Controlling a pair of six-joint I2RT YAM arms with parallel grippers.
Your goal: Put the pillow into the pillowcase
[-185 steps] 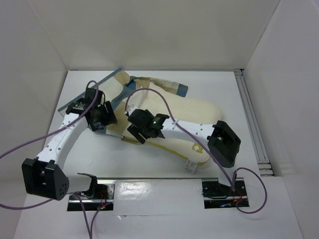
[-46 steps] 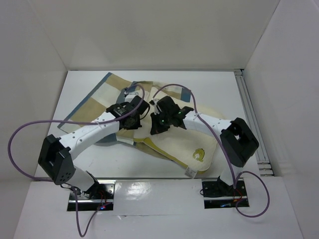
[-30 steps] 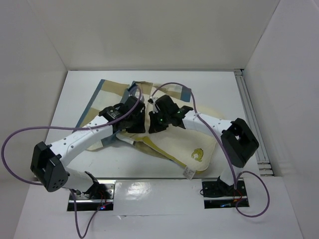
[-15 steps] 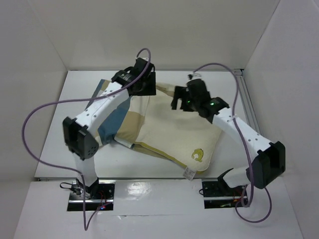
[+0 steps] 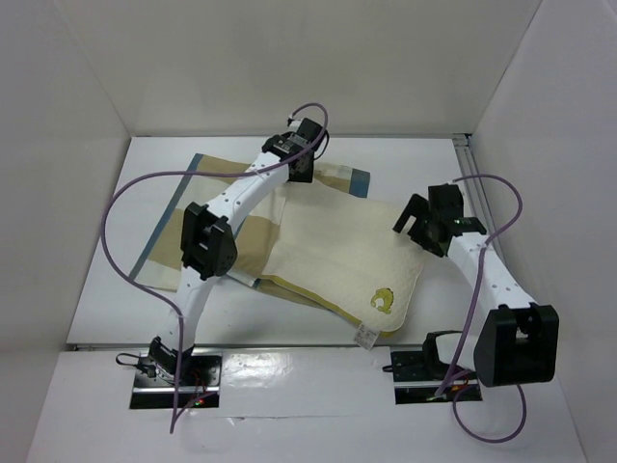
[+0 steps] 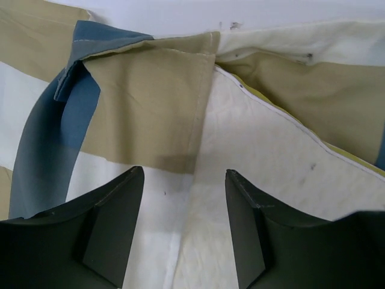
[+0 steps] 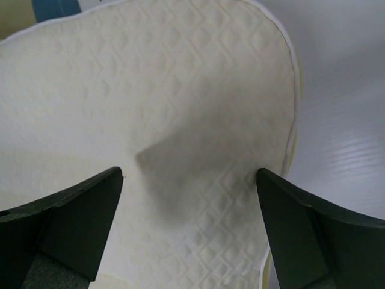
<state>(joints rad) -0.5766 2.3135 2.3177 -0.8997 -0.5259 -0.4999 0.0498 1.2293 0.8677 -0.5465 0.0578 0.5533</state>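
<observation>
The cream pillow (image 5: 342, 246) lies flat mid-table, its yellow emblem (image 5: 384, 300) and white tag (image 5: 366, 335) near the front corner. The checked pillowcase (image 5: 207, 227) spreads out to its left and behind it, partly under it. My left gripper (image 5: 300, 169) is at the far edge, open, over the seam where a tan pillowcase flap (image 6: 150, 114) meets the pillow (image 6: 258, 150). In its wrist view the left gripper (image 6: 184, 174) holds nothing. My right gripper (image 5: 413, 230) hovers open above the pillow's right edge. In its own view the right gripper (image 7: 190, 173) is empty over the quilted pillow (image 7: 180, 90).
White walls close in the table on three sides. A metal rail (image 5: 487, 236) runs along the right edge. Purple cables (image 5: 125, 227) loop off both arms. The arm bases (image 5: 183, 371) sit at the near edge, with bare white table (image 5: 289, 313) in front of the pillow.
Both grippers are open and hold no fabric. The left arm swung out to the far edge, the right arm to the right. The pillowcase now lies flatter.
</observation>
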